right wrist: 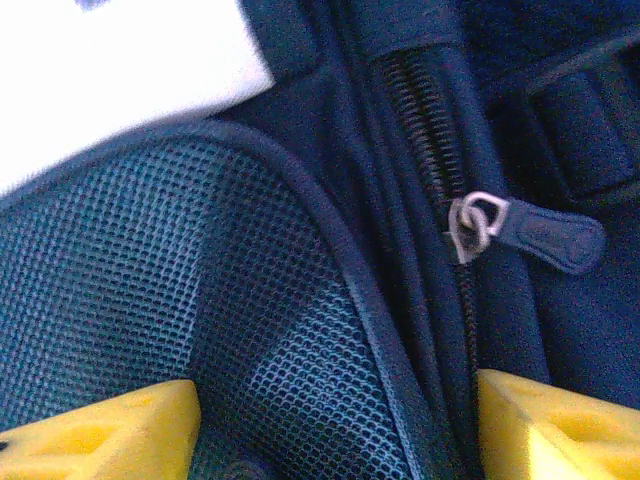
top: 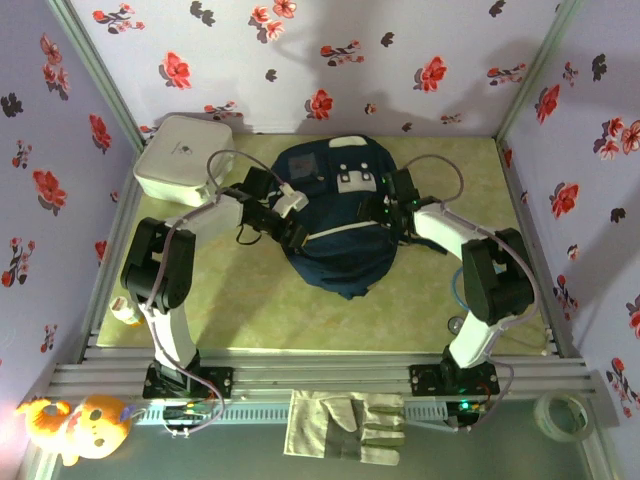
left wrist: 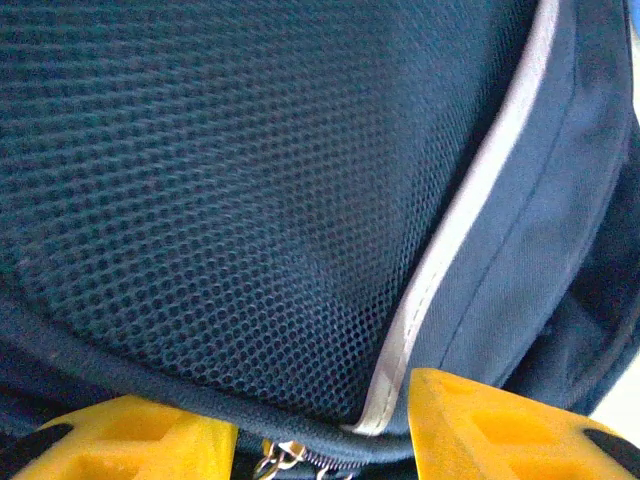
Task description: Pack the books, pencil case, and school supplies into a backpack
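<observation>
Up against backpack [top: 335,240], left gripper [left wrist: 325,425], right gripper [right wrist: 335,425] both loose, fingers apart; might grab net [left wrist: 250,200], miss zipper pull [right wrist: 535,235].

Nothing legible shows on the backpack [top: 335,250] or white box [top: 180,155].

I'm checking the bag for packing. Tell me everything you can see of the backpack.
The backpack is navy fabric with light grey patches near its far end, a pale stripe, a dark mesh panel edged in piping, and a zip with a metal ring and dark pull tab. It lies flat at the middle of the green table. The left gripper and right gripper flank it, yellow fingers apart astride its mesh edges.
</observation>
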